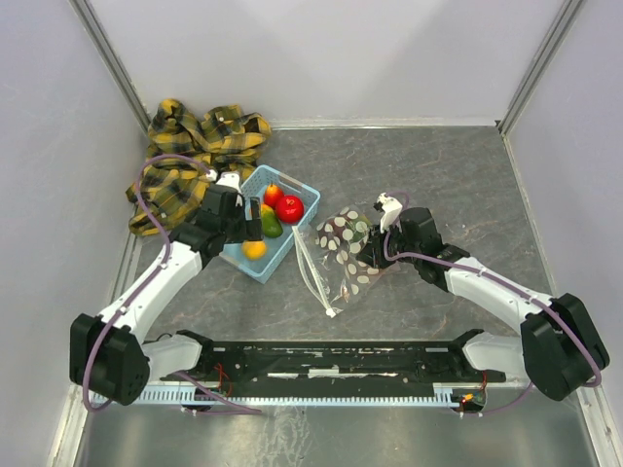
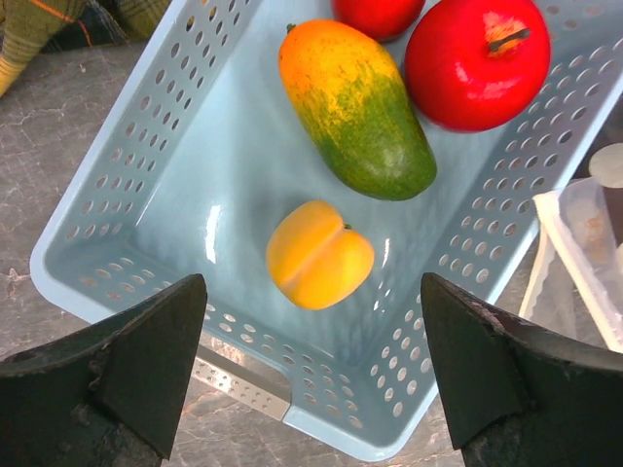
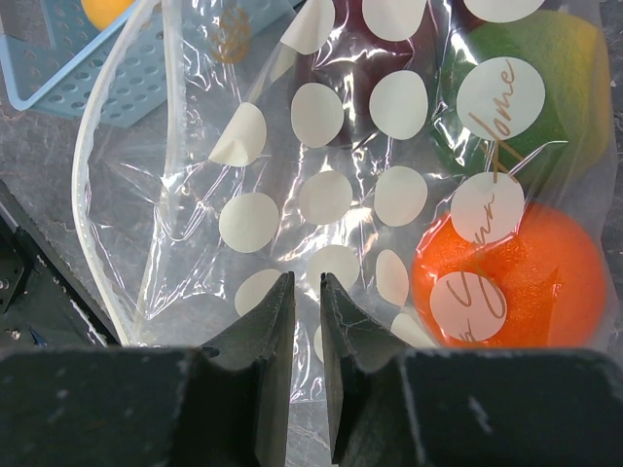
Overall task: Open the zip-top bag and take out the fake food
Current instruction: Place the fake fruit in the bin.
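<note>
Light blue plastic fills the left wrist view: the slotted basket (image 2: 136, 195) lies directly under the left jaws, which stand spread wide and hold nothing. Between their tips, on the basket floor, sits a yellow-orange peach (image 2: 319, 255). Just beyond it lies an orange-and-green mango (image 2: 355, 112). Past that, toward the right-hand tip, is a red apple (image 2: 477, 60), with another red fruit (image 2: 378, 12) beside it at the top edge. Off the right-hand tip, outside the basket wall, a corner of the zip-top bag (image 2: 584, 243) shows. A yellow plaid cloth (image 2: 39, 29) lies on the grey table (image 2: 68, 126) beyond the left-hand tip. The right jaws are drawn almost together, with only a narrow slit between them, and they pinch the bag's clear, white-dotted film. Ahead of them and to their right, more fake food (image 3: 531, 302) sits inside the bag: an orange fruit (image 3: 487, 258) closest to the tips, a green one (image 3: 516, 107) beyond it and a dark maroon one (image 3: 346, 24) farther off. The white zip strip (image 3: 92, 195) curves round to the left of these jaws, and in the top view its two halves appear parted. Seen from above, the bag lies on the table between the two pairs of jaws, just beside the basket.
</note>
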